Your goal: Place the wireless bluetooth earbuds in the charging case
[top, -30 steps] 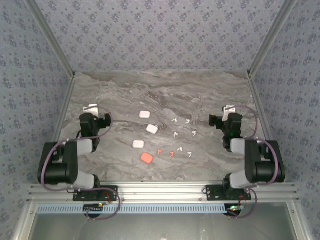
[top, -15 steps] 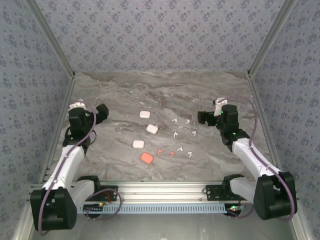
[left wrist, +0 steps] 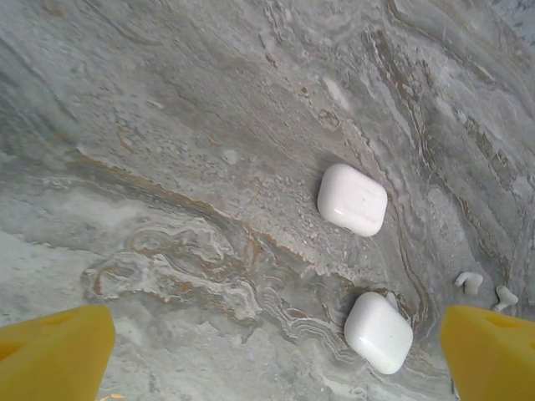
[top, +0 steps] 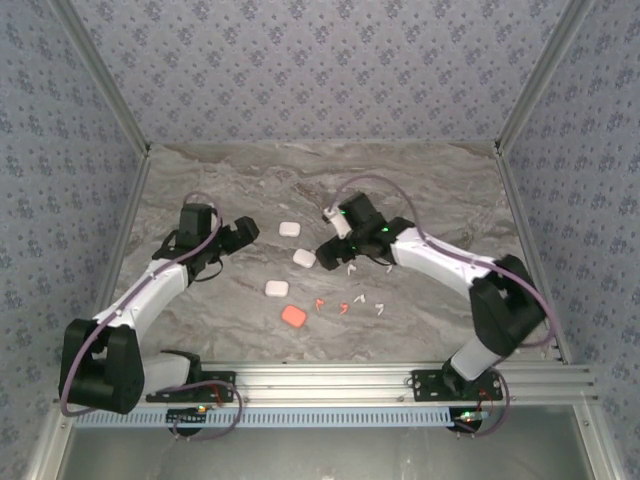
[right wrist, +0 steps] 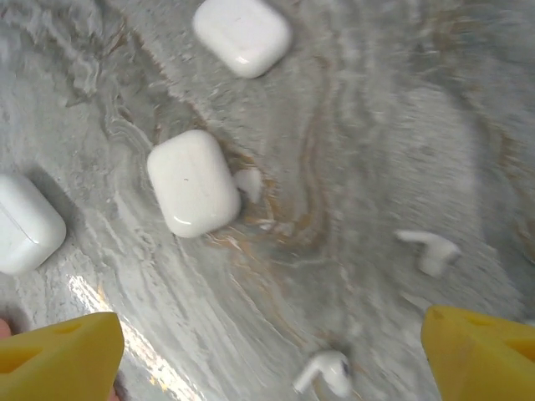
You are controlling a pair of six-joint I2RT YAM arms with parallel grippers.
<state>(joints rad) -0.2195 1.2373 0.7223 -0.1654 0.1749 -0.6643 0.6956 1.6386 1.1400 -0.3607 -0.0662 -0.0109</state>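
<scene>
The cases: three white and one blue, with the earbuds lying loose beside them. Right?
No: the fourth case is orange-red, not blue, as the top view shows. The other three cases are white, and the earbuds lie loose beside them.

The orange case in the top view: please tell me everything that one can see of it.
The orange case is small, rounded-square and orange-red all over, smooth like plastic. It lies flat on the marble table, nearest of the four cases to the arm bases, just nearer than a white case. An orange bud lies close on its right, apart from it. Only the table touches it. Any lid seam is too small to tell.
</scene>
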